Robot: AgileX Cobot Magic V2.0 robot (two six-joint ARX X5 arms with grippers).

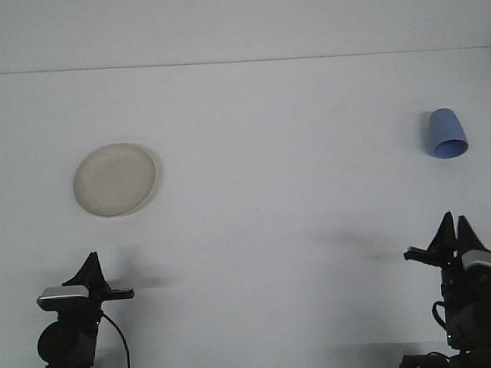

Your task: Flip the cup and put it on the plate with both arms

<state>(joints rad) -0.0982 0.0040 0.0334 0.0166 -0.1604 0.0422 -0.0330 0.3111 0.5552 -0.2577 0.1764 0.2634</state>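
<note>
Right arm raised: blue cup (447, 134) at two o'clock, plate (114, 179) at ten, right gripper (454, 227) jaws apart, left gripper (91, 263) unclear

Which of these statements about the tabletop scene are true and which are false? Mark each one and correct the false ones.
1. The blue cup sits on the plate. False: they lie far apart, cup right, plate left.
2. The plate holds nothing. True.
3. The right claw grips the cup. False: it is open, well short of the cup.
4. The cup's wider end faces the robot. True.
5. The left claw touches the plate. False: it sits apart from it.
</note>
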